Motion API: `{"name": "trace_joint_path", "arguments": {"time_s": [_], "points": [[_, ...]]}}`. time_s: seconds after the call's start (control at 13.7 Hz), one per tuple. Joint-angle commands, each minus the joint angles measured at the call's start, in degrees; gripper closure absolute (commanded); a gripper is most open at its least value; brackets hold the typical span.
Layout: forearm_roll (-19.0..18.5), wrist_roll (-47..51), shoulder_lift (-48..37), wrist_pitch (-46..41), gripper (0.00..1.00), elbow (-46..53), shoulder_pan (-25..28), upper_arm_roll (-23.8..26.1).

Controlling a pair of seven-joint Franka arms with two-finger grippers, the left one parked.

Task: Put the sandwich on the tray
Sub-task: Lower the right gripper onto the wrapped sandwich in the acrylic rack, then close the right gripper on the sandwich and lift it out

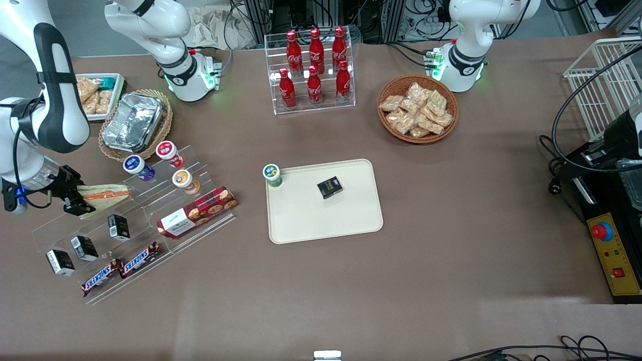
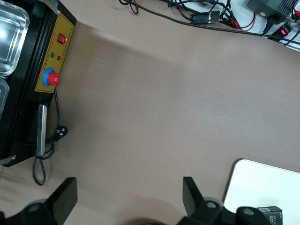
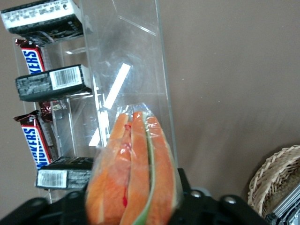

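- Front view: the gripper (image 1: 75, 200) sits over the upper step of the clear acrylic stand (image 1: 130, 220), at the working arm's end of the table, closing on the sandwich (image 1: 103, 193).
- Right wrist view: the wrapped sandwich (image 3: 133, 173) is between the closing fingers, its orange and green layers facing the camera.
- Black boxes (image 1: 83, 247) and Snickers bars (image 1: 120, 268) lie on the steps below the gripper, nearer the front camera.
- Well apart from the gripper, toward mid-table, the tray (image 1: 326, 210) carries a green-lidded cup (image 1: 272, 174) and a small black box (image 1: 329, 187).

The gripper (image 1: 75, 200) is closing on the sandwich (image 1: 105, 193) at the acrylic stand (image 1: 130, 225).
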Motion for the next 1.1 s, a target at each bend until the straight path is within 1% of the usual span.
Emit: {"name": "trace_joint_path", "arguments": {"time_s": [0.0, 0.29, 0.44, 0.66, 0.8, 1.02], "points": [[1.1, -2.7, -1.4, 0.2, 1.0, -0.3, 0.4, 0.2], [1.2, -3.3, -2.6, -1.0, 1.0, 1.5, 0.4, 0.3], [1.1, -6.4, -4.1, -1.0, 1.0, 3.9, 0.5, 0.3], [-1.5, -12.5, -6.3, -0.7, 1.0, 6.1, 1.5, 1.6], [-2.3, -13.0, -7.4, -0.9, 1.0, 7.3, 2.1, 2.3], [-4.7, -12.5, -8.9, -1.1, 1.0, 7.5, 2.7, 3.1]]}}
